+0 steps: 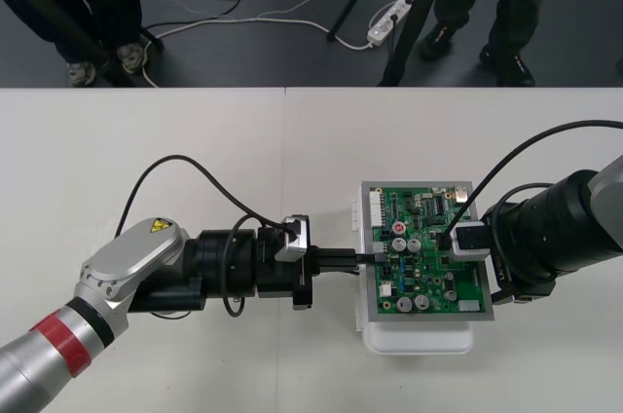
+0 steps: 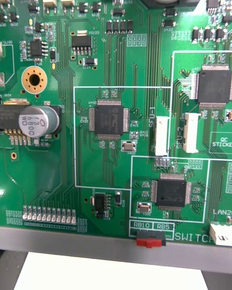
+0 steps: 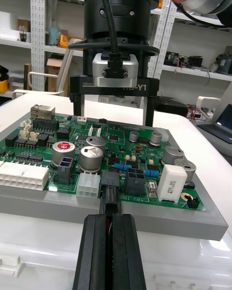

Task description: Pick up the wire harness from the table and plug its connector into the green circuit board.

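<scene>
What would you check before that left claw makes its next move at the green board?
1. Left claw shut on the black plug: ok.
2. Plug at the green board's edge facing the left claw: ok.
3. Plug fully seated in a connector: cannot tell.
4. Right claw open just beyond the board's far edge, apart from the plug: ok.
5. Board flat on its white base: ok.

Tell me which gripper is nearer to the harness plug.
Left. The left gripper is shut on the plug at the green circuit board's edge; the right gripper stands open just beyond the board's opposite edge, apart from the plug.
</scene>
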Robot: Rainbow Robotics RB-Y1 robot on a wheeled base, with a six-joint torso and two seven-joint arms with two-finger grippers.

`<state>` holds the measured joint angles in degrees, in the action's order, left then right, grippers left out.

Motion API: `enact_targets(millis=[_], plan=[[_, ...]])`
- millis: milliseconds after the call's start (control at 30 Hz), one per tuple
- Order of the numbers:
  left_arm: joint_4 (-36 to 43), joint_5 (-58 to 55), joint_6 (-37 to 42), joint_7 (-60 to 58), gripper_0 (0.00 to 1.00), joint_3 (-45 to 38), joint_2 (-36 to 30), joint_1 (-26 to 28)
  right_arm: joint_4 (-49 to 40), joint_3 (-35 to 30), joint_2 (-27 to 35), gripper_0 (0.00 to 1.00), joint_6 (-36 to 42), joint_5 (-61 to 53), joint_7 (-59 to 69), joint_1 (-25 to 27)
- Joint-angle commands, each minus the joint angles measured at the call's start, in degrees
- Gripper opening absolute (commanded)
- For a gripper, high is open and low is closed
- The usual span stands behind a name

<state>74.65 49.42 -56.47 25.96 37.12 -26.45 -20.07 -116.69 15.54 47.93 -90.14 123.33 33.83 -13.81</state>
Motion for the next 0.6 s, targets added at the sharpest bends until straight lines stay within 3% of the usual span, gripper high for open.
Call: enact_targets(millis=[33,600], plan=[[2.1,0.5,0.5,1.2,0.00,1.9,2.2,-1.6,-1.7,-1.2,-1.3,1.00,0.1,-1.2,1.5,-1.7],[2.7,0.2,0.4,2.9,0.00,2.0,4.0,-2.4,-1.6,-1.3,-1.3,1.00,0.1,-1.8,2.5,-1.7]])
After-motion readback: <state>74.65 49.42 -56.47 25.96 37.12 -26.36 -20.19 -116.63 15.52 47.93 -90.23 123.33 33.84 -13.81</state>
